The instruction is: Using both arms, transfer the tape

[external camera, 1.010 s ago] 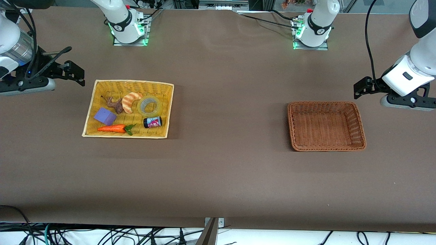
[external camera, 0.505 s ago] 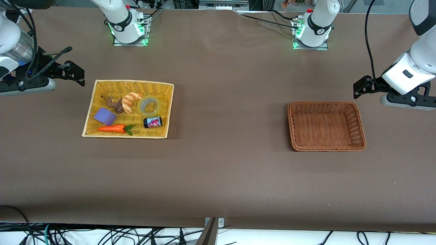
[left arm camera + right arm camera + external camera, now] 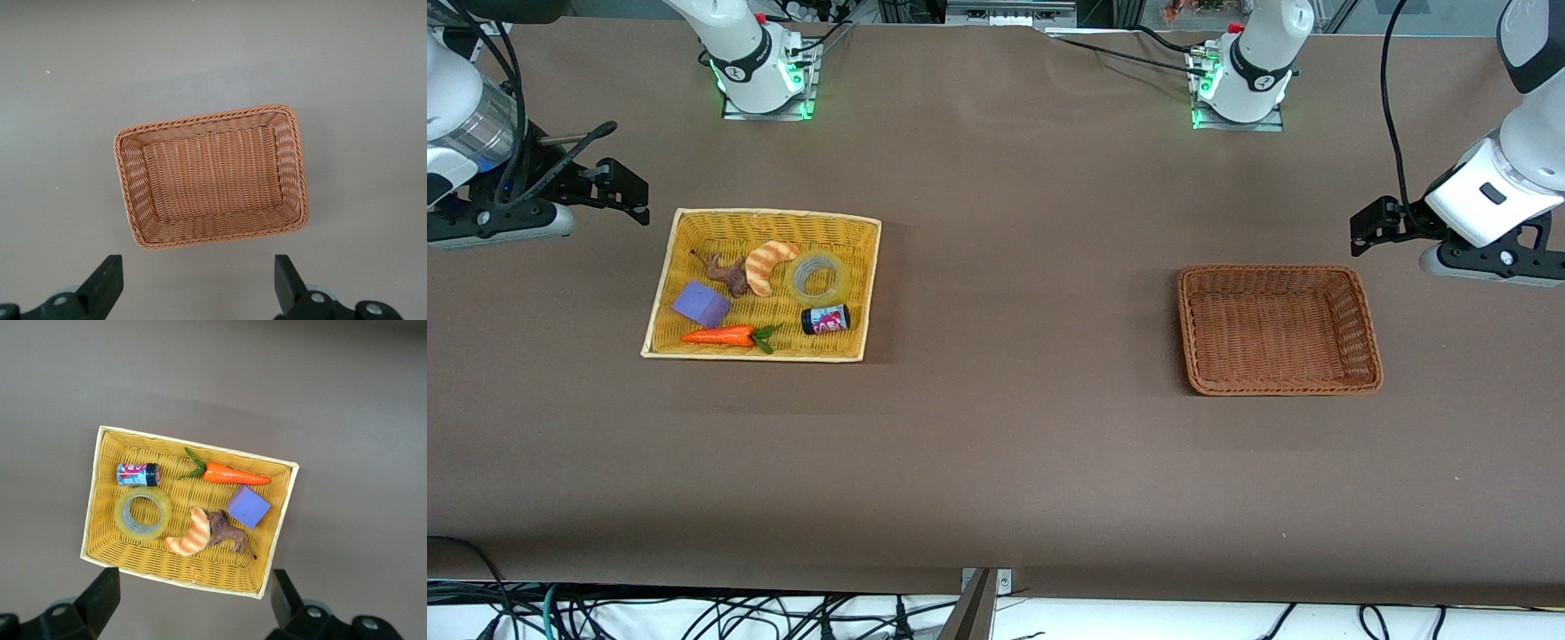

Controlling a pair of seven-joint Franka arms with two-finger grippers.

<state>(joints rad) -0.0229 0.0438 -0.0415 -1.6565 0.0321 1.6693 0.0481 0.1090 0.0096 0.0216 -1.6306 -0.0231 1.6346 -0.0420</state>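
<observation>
The right gripper [image 3: 630,191], fingers spread wide and holding nothing, hangs over bare table at the right arm's end, just off the yellow basket [image 3: 660,293] it looks poised to reach into. Inside that basket the tape [image 3: 820,276] lies flat on its side, core hole facing up, a posture that seems to offer either its rim or its inner wall to a two-finger pinch from above. It sits at the basket's end toward the left arm, with a striped croissant toy [image 3: 766,264] just beside it and a small black can [image 3: 825,319] nearer the front camera; a brown animal figure [image 3: 727,272], a purple block [image 3: 701,303] and a toy carrot [image 3: 725,336] fill the rest. Well apart, toward the left arm's end, the brown basket [image 3: 1371,333] stands empty, apparently the roll's destination. The left gripper [image 3: 1368,226], likewise open and empty, hovers over the table just beside that basket, seemingly placed to receive a handover.
</observation>
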